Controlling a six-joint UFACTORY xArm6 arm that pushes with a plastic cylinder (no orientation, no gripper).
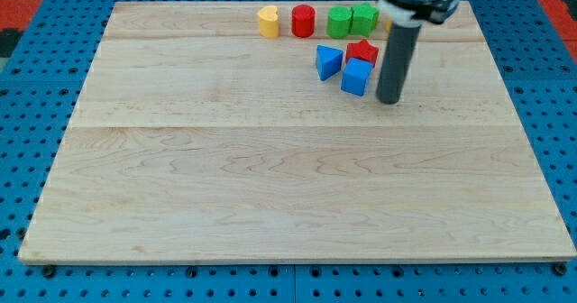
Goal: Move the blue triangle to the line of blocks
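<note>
Pale wooden board [270,177] lies on a blue perforated base [36,32], and we see our blocks gathered near the view's top. Along the top edge runs a line: a yellow heart-shaped block [268,21], a red cylinder [303,20], then two green blocks [340,20] [364,17] touching each other. Just below that line sits the blue triangle [328,61], still apart from the row. To its right, a red block [363,52] and a blue cube [356,77] touch each other. Our rod carries no gripper and grasps nothing; my tip [389,99] rests on the board just right of the blue cube, a narrow gap between them.
</note>
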